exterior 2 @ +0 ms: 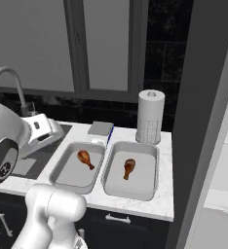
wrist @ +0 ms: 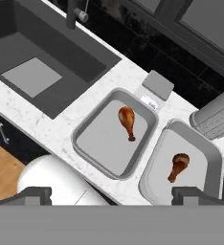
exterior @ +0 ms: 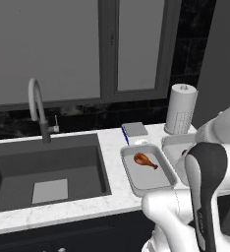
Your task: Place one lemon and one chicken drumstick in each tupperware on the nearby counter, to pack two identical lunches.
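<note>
Jaws (wrist: 111,196) spread wide, holding nothing, up above the tabletop (wrist: 61,125). Two tubs side by side right of the sink (wrist: 47,57): left tub (wrist: 87,143) has one drumstick (wrist: 127,122), right tub (wrist: 200,184) has one drumstick (wrist: 178,166). Paper towel roll (exterior 2: 150,116) behind.

One chicken drumstick (exterior 2: 85,158) lies in each tupperware (exterior 2: 62,176), side by side.

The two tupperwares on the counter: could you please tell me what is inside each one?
The tupperware nearer the sink holds one chicken drumstick; the other tupperware holds a second drumstick. No lemon lies in either, and only the floor of the one nearer the sink shows fully in the hand view.
</note>
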Available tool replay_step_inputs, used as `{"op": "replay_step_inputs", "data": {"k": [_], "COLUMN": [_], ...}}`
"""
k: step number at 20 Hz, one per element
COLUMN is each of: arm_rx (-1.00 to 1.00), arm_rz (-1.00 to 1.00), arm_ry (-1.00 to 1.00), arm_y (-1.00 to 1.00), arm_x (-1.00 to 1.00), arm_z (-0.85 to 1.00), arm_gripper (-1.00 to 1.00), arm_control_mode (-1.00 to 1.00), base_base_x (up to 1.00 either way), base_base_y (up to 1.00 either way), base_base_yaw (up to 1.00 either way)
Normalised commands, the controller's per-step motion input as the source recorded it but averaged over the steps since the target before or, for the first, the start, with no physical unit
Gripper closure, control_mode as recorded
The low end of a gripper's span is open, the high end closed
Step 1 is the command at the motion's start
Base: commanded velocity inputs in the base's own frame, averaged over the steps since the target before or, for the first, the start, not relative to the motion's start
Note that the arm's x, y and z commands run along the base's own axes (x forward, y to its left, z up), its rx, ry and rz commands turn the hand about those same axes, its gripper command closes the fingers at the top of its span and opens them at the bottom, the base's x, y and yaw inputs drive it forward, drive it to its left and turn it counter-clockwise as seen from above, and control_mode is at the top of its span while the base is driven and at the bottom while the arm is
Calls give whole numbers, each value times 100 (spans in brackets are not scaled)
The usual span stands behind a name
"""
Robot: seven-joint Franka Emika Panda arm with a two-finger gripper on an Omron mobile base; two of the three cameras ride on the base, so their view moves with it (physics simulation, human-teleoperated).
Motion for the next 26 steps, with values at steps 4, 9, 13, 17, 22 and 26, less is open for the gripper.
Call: {"op": "replay_step_inputs", "data": {"k": [4, 9, 13, 17, 22, 26], "arm_rx": [0, 0, 0, 0, 0, 0], "arm_rz": [4, 0, 0, 0, 0, 0], "arm_ry": [0, 0, 0, 0, 0, 0], "arm_y": [-2, 0, 0, 0, 0, 0], "arm_x": [-63, 0, 0, 0, 0, 0], "arm_z": [-26, 0, 0, 0, 0, 0], "arm_gripper": [-100, -100, -100, -100, -100, -100], "arm_control_mode": [100, 100, 100, 100, 100, 100], "base_base_x": [-25, -100, -100, -97, -19, 38], "base_base_y": [-16, -92, -100, -100, -96, -68], "base_base_yaw": [0, -2, -7, -10, -7, -1]}}
